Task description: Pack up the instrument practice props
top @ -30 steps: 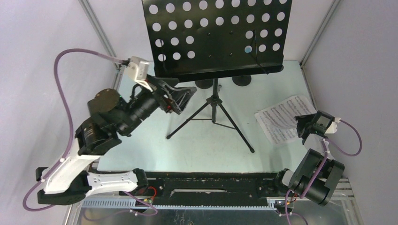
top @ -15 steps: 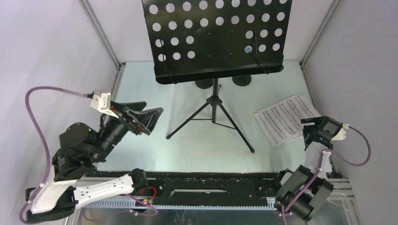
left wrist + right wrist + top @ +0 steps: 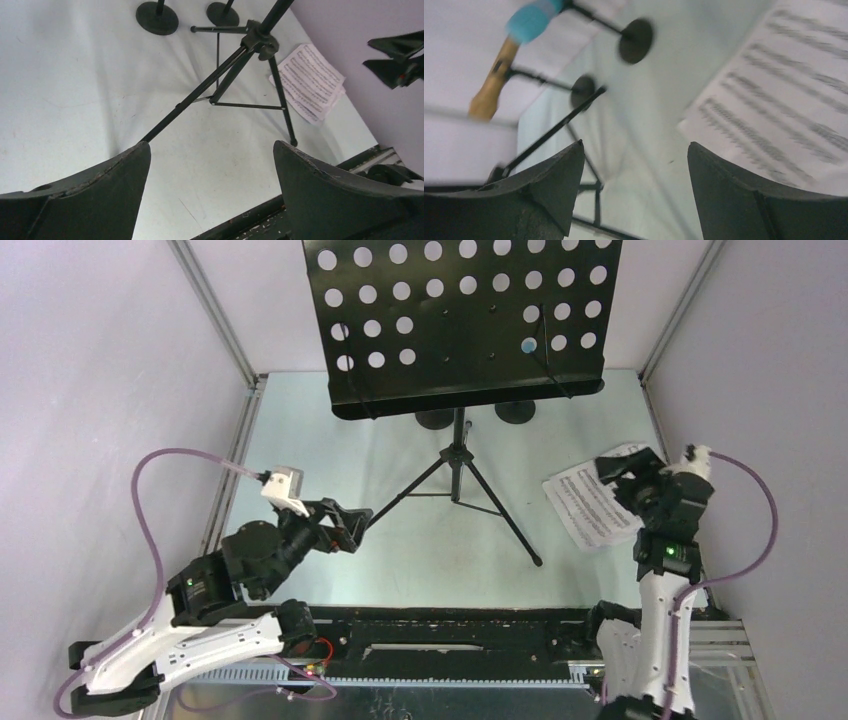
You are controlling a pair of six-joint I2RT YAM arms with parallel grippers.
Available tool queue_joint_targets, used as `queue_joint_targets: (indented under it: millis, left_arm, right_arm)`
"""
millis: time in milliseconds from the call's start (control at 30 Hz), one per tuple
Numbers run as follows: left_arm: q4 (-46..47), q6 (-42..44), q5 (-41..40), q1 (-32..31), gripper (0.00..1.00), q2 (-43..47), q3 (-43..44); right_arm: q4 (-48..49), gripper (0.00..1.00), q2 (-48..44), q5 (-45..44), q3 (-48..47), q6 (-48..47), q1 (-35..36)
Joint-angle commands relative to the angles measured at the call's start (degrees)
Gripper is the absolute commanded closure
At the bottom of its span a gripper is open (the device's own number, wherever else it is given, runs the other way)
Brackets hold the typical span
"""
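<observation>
The black tripod music rack [image 3: 460, 320] with its perforated desk stands at the table's middle back, legs spread [image 3: 455, 490]. White sheet-music pages [image 3: 585, 505] lie on the table at the right. Two black round-based clip holders [image 3: 435, 420] [image 3: 515, 412] stand behind the tripod. In the right wrist view a toy microphone [image 3: 499, 75] with a tan handle and light-blue head sits at the holders' stems [image 3: 636, 41]. My left gripper [image 3: 350, 525] is open and empty, raised at the front left, facing the tripod [image 3: 235, 70]. My right gripper [image 3: 620, 472] is open and empty, above the pages [image 3: 774, 90].
Grey walls and metal frame posts [image 3: 215, 315] close in the table on the left, back and right. A black rail [image 3: 450, 630] runs along the near edge between the arm bases. The rack's desk overhangs the back of the table and hides most of the holders.
My left arm has pulled back from the rack's left edge to the front left, gripper still open. My right gripper has risen and swung over the sheet-music pages.
</observation>
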State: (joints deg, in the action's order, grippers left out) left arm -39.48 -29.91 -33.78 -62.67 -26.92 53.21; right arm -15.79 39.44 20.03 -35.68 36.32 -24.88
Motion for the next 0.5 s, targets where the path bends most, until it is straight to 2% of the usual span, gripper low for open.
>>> queue_joint_targets:
  millis: [0,233,467]
  left_arm:
    - [7.5,-2.07,-2.03,0.34,0.0,-0.65,-4.78]
    - [18.49,-0.52,5.97,6.63,0.0,-7.21,-8.55]
    - [32.71,5.12,12.09,11.69,0.01,-13.04,-10.59]
  right_arm:
    - [1.52,0.17,-3.0,0.28,-2.97,-7.09,15.64]
    - [8.18,0.17,-5.89,-3.03,-0.05,-9.51,37.96]
    - [11.12,0.2,-11.56,-15.2,5.97,-6.9,55.02]
